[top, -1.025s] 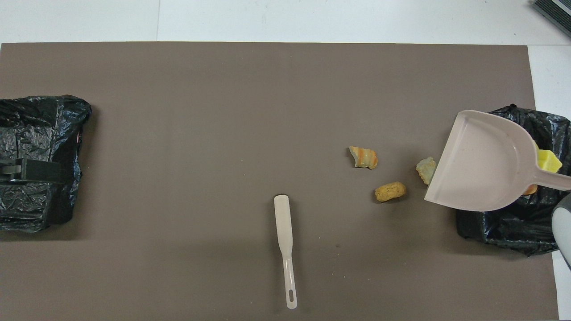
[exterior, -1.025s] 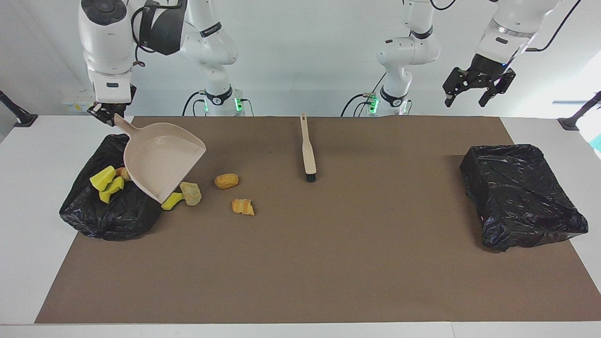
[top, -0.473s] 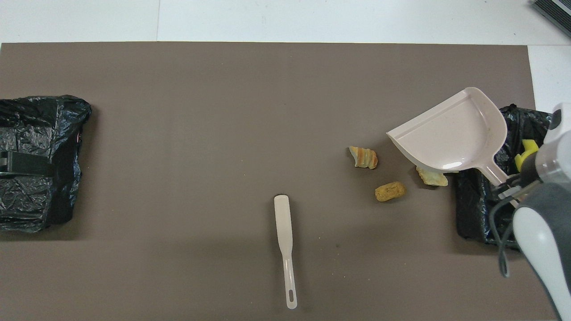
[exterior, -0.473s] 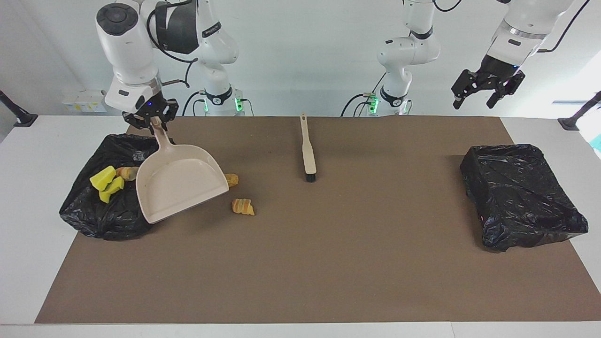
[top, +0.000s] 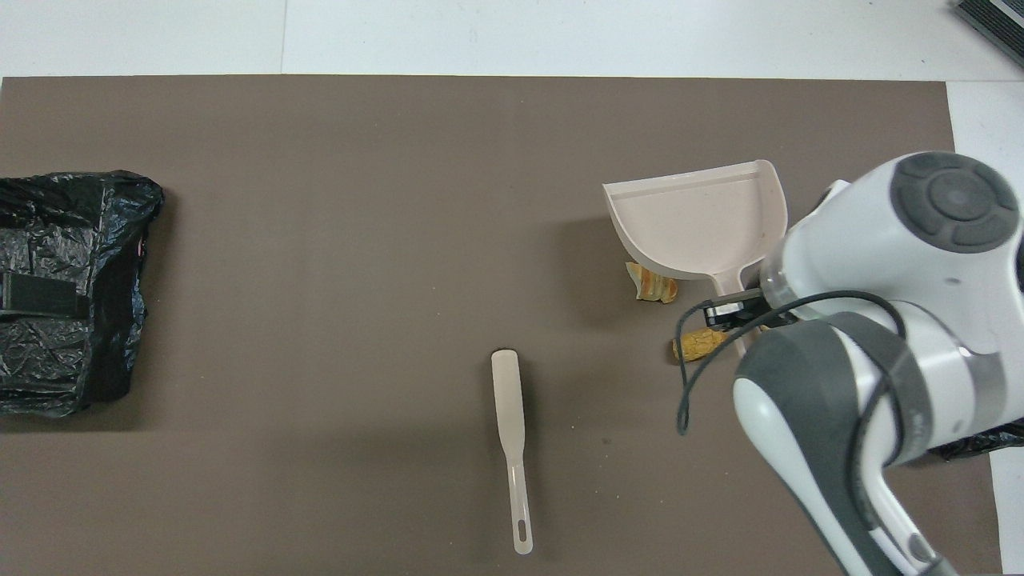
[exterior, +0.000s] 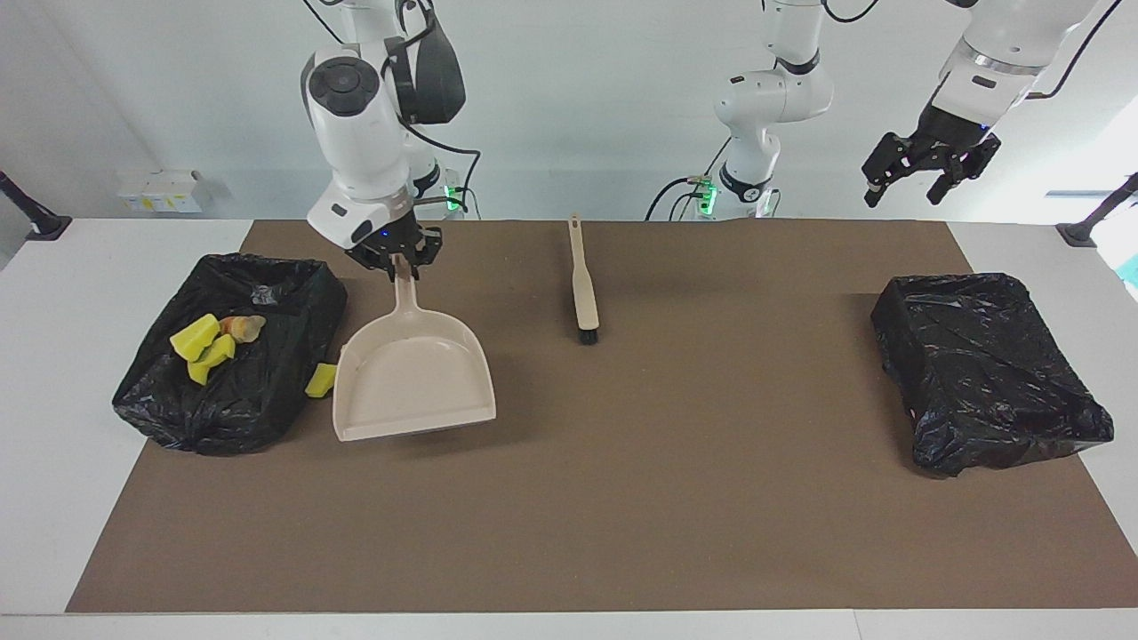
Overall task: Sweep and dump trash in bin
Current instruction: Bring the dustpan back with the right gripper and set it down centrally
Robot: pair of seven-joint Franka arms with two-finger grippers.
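A: Where's the trash?

B: Split. Yellow sponge chunks (exterior: 203, 347) and one tan-orange lump (exterior: 240, 326) lie in the black-bagged bin (exterior: 267, 391) at the right arm's end of the table. One more yellow chunk (exterior: 321, 380) sits on the mat just beside that bin, between it and the dustpan. From overhead, a striped orange lump (top: 658, 286) and a tan lump (top: 694, 345) show on the mat, partly covered by the pan and the arm.

A: Dustpan?

B: Beige dustpan (exterior: 412, 378) is raised over the mat, just beside the bin, with its shadow under it. Open mouth faces away from the robots, handle points up toward them.

A: Who's holding it?

B: Right gripper (exterior: 398, 260), fingers clamped on the handle's end.

A: Left arm?

B: Waiting. Left gripper (exterior: 929, 169) hangs high over the left arm's end of the table, fingers spread, nothing in them.

A: Brush?

B: Brush (exterior: 582, 283) lies flat mid-table, nearer to the robots than the pan, bristles pointing away from them. Nothing is touching it.

A: Anything else?

B: Second black-bagged bin (exterior: 987, 373) at the left arm's end. No scraps visible in it.
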